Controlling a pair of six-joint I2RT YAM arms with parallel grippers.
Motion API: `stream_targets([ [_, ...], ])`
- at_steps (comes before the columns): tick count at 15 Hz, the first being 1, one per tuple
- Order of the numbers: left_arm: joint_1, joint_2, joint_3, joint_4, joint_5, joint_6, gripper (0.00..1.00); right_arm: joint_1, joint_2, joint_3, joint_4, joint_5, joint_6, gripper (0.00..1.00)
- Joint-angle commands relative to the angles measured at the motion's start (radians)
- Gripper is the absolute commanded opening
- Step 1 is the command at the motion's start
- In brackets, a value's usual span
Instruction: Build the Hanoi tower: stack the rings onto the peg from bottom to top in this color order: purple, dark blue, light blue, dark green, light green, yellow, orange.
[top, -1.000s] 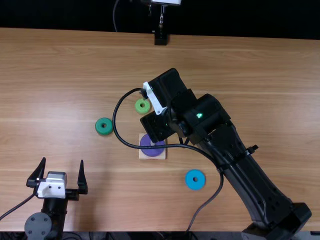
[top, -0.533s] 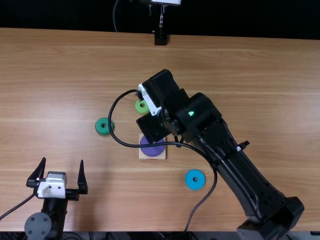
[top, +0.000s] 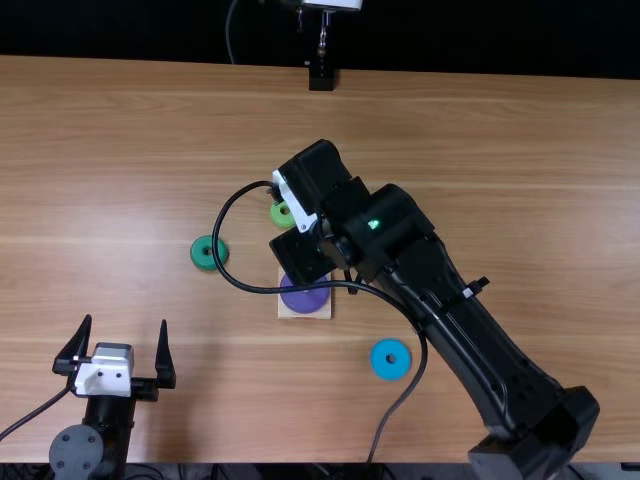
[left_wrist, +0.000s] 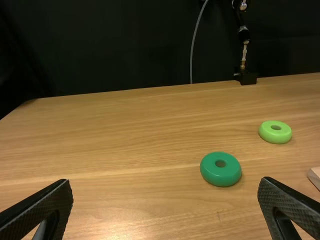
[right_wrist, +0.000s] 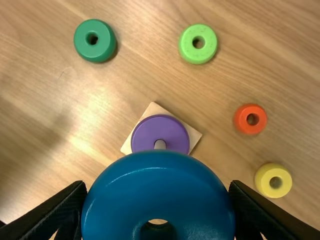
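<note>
Right tool: your right tool (right_wrist: 158, 186) is clamped on the dark blue ring (right_wrist: 157, 189), held above the tabletop (top: 500, 160) by the base.
Left tool: your left tool (top: 126, 320) stands with its fingers apart at the near left, holding nothing.
Purple ring: the purple ring (right_wrist: 160, 127) sits on the wooden base (right_wrist: 153, 109), the peg (right_wrist: 160, 144) up through its hole.
Dark blue ring: this looks like the placing step. Bring its hole over the peg before you lower; in the right wrist view the peg shows just past the rim. Keep it level, come straight down, and if it catches, lift and recentre rather than push. Open evenly once it lies on purple, then back straight up.
Black cable: watch that the cable (top: 270, 292) doesn't drag on the base.
Light blue ring: likely your next pick, the light blue ring (top: 379, 366) lies right of the base, nearer you.
Writing: you can make out none on the rings or base.
</note>
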Motion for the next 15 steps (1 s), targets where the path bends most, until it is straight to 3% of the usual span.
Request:
stream_targets([
  [1,0.007,-0.012,-0.012,-0.019,-0.003,0.008,1.0,0.018,0.008,0.018,0.001,-0.005,0.003,0.0],
  [9,0.007,-0.012,-0.012,-0.019,-0.003,0.008,1.0,0.018,0.042,0.016,-0.001,-0.005,0.003,0.0],
  [10,0.007,-0.012,-0.012,-0.019,-0.003,0.008,1.0,0.018,0.044,0.019,0.003,-0.003,0.003,0.1],
  [11,0.007,-0.012,-0.012,-0.019,-0.003,0.008,1.0,0.019,0.044,0.018,-0.001,-0.003,0.003,0.39],
  [12,0.007,-0.012,-0.012,-0.019,-0.003,0.008,1.0,0.019,0.044,0.016,-0.003,-0.001,0.003,0.77],
  [13,0.007,-0.012,-0.012,-0.019,-0.003,0.008,1.0,0.022,0.044,0.016,-0.006,-0.001,0.0,1.0],
  [15,0.007,-0.012,-0.012,-0.019,-0.003,0.008,1.0,0.03,0.044,0.013,-0.006,-0.001,0.002,1.0],
])
